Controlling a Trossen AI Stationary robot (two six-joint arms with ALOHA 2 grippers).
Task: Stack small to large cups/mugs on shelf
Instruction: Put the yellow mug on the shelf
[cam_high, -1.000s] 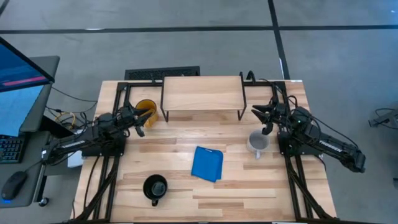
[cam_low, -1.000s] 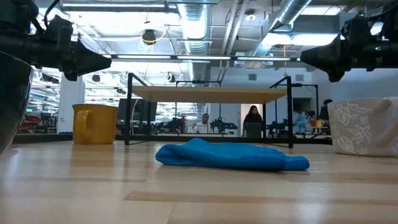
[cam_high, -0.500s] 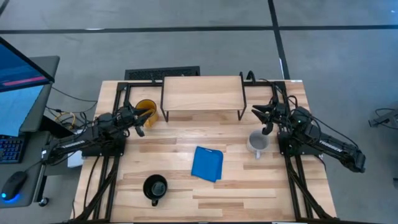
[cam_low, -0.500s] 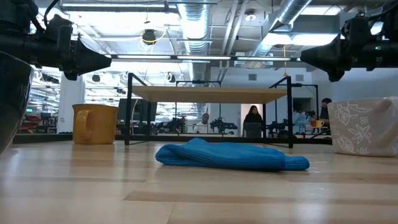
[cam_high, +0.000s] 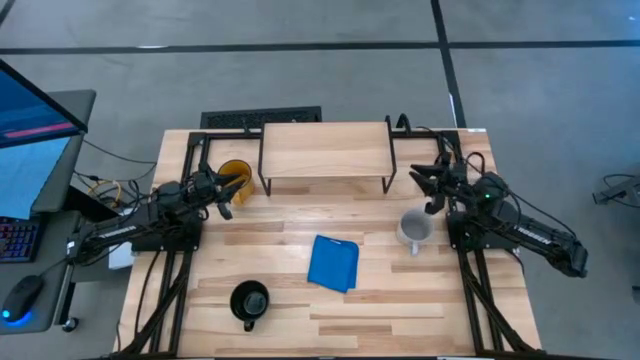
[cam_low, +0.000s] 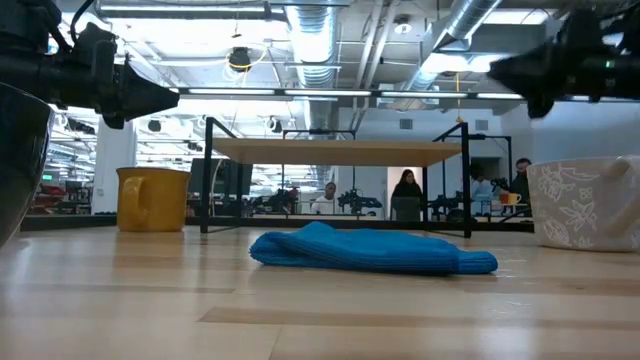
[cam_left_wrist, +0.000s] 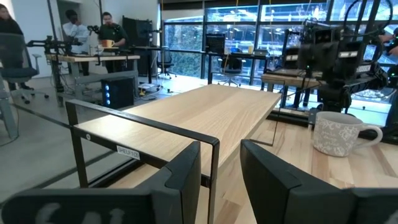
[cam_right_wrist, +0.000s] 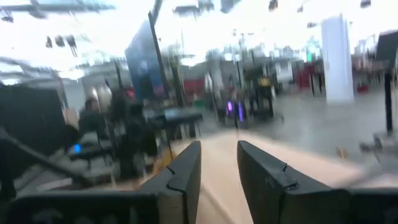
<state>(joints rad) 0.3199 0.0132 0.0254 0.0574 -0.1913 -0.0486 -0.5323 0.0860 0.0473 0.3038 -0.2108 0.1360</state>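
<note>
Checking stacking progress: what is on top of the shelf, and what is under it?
The shelf top board is bare; no mug stands on it. The low view shows open space and bare tabletop between its legs. Nothing seems hidden.

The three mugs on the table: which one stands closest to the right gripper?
The light grey mug, just in front of the right gripper. The yellow mug sits by the left gripper, and the black mug stands alone near the table's front edge.

The right gripper (cam_high: 429, 189) has risen slightly.

The right wrist view is blurred, and the black mug (cam_low: 18, 160) is cut off in the low view.
</note>
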